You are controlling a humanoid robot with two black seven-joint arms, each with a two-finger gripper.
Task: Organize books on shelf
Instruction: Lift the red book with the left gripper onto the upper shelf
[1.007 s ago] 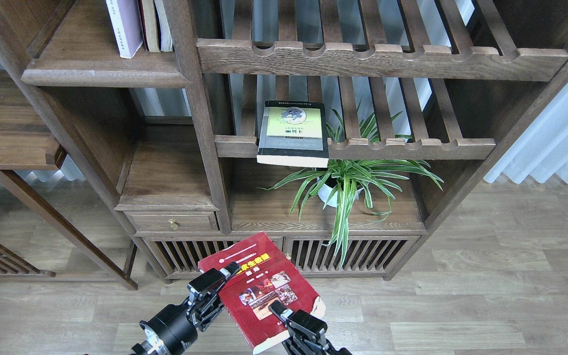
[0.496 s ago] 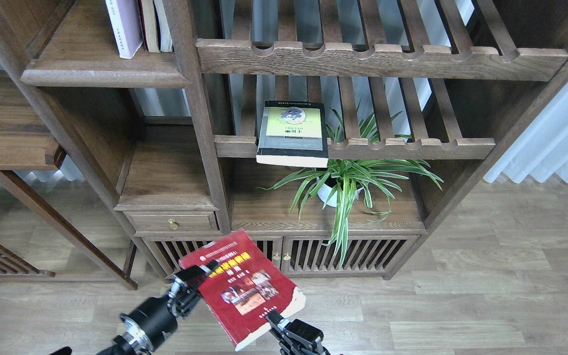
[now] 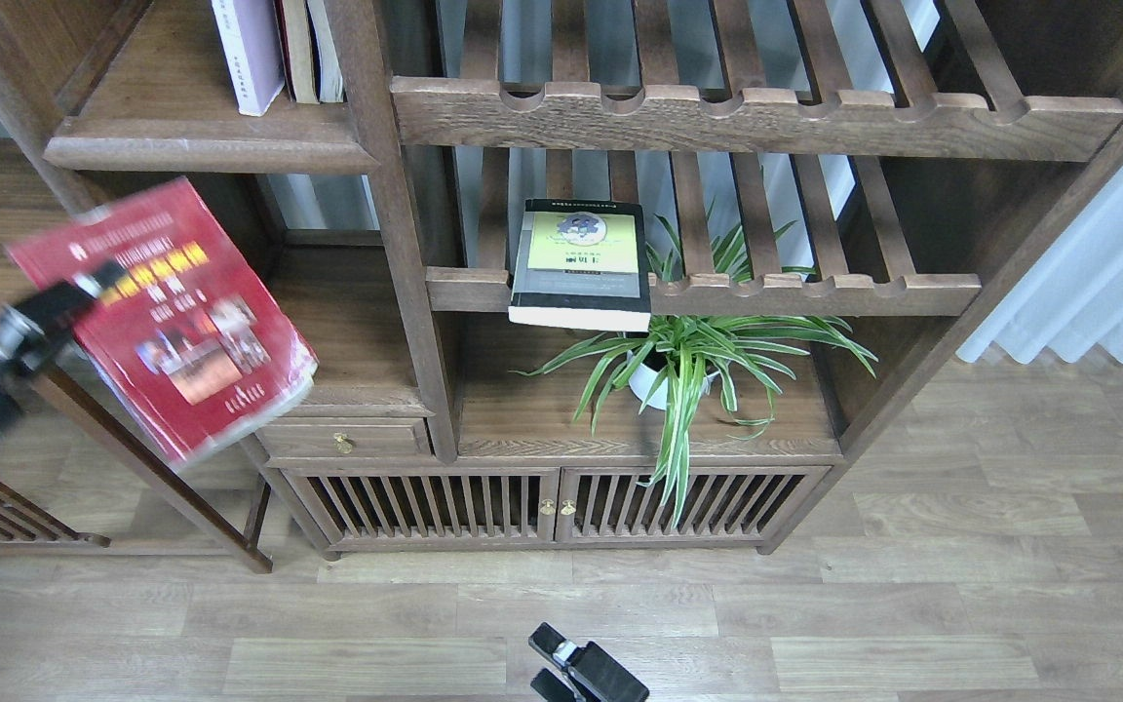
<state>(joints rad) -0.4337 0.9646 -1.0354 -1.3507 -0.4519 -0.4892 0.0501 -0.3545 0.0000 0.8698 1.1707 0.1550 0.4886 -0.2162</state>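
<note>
My left gripper (image 3: 69,292) is shut on the left edge of the red book (image 3: 176,317) with a yellow title and photos, holding it tilted in the air at the left, below the shelf (image 3: 201,148). The book is motion-blurred. The white book with a lavender edge (image 3: 248,57) stands upright on that shelf. The black book with a yellow-green panel (image 3: 581,261) lies flat on the lower slatted rack (image 3: 815,291), overhanging its front rail. My right gripper (image 3: 561,655) is low at the bottom centre, empty; its fingers are wide open.
Two thin cream-spined books (image 3: 313,49) stand right of the white book. A potted spider plant (image 3: 683,356) sits under the black book. An upper slatted rack (image 3: 747,117), a drawer (image 3: 342,441) and slatted cabinet doors (image 3: 552,502) make up the bookcase.
My left gripper has swung the red book up and far to the left, from low centre to beside the bookcase. My right gripper has let go of the book and stayed low.
</note>
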